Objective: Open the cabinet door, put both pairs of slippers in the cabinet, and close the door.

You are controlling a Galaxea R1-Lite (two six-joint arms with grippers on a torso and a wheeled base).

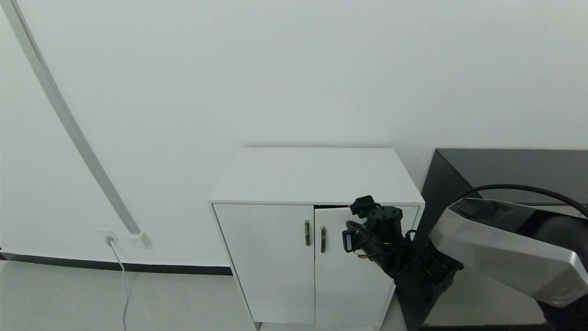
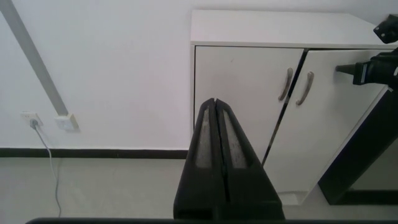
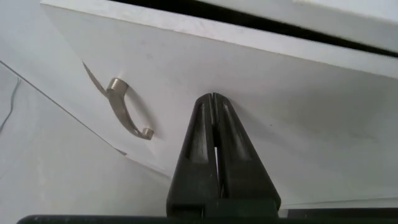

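The white cabinet (image 1: 317, 177) stands against the wall with two doors. Its left door (image 1: 266, 257) is closed. The right door (image 1: 353, 285) stands slightly ajar, with a dark gap along its top edge. Two metal handles (image 1: 307, 232) sit side by side at the centre seam. My right gripper (image 1: 348, 240) is shut, its tip against the face of the right door (image 3: 298, 112), a short way from that door's handle (image 3: 127, 113). My left gripper (image 2: 214, 106) is shut with nothing in it, held back from the cabinet (image 2: 249, 81) in front of the left door.
A black panel (image 1: 505, 170) stands close against the cabinet's right side. A wall socket with a grey cable (image 1: 109, 239) and a slanting grey conduit (image 1: 69, 124) are at the left. Open floor (image 1: 115, 299) lies left of the cabinet.
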